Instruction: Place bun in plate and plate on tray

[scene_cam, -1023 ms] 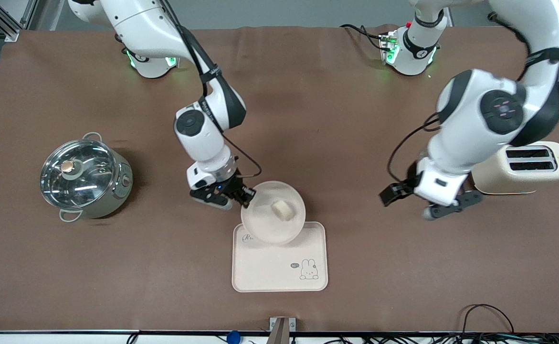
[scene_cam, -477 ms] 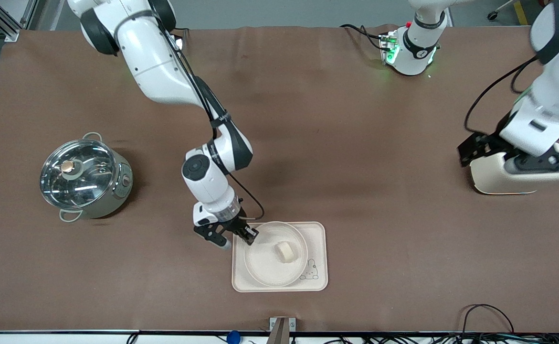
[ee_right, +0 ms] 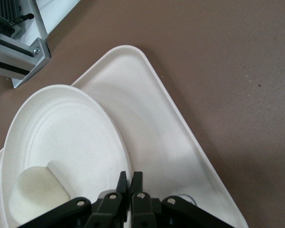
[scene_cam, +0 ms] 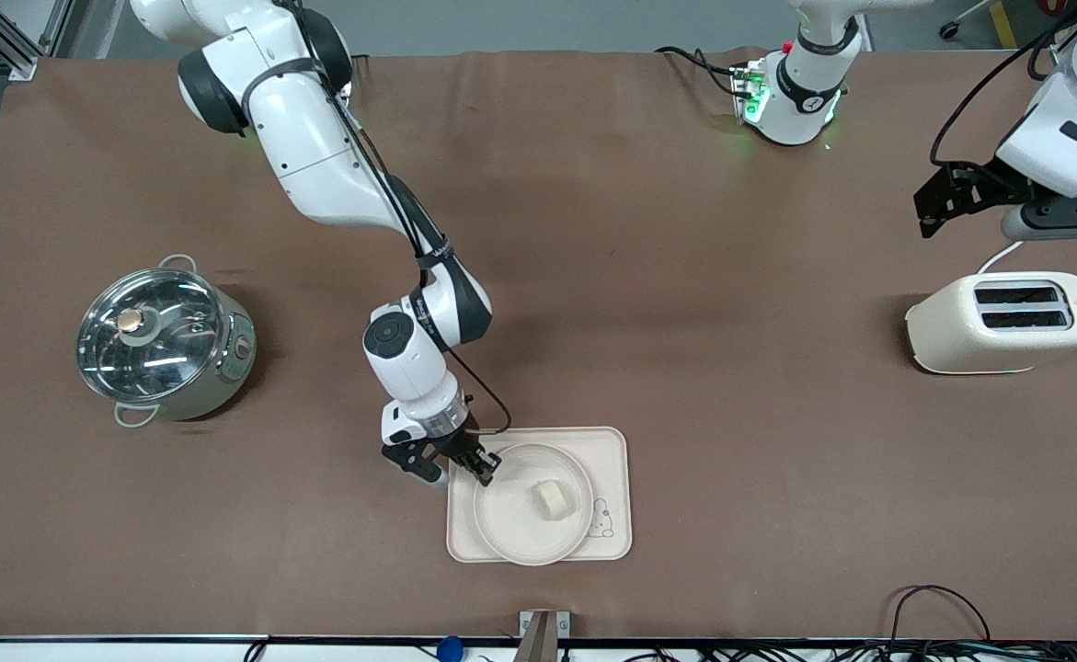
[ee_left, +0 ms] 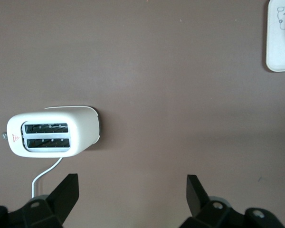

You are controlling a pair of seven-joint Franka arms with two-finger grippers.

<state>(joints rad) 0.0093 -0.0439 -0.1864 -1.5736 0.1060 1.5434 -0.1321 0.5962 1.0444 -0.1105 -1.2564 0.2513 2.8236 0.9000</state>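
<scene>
The bun lies in the round cream plate, and the plate rests on the rectangular tray with the rabbit drawing. My right gripper is shut on the plate's rim at the edge toward the right arm's end. In the right wrist view the fingers pinch the plate's rim, with the bun inside and the tray underneath. My left gripper is open and empty, up in the air near the toaster; its fingers show in the left wrist view.
A cream toaster stands at the left arm's end, also in the left wrist view. A steel pot with a glass lid stands at the right arm's end. A metal bracket sits at the table's near edge.
My right gripper carried the plate with the bun down onto the tray and lowered it flat. My left arm rose and drew back from the toaster toward its base.
</scene>
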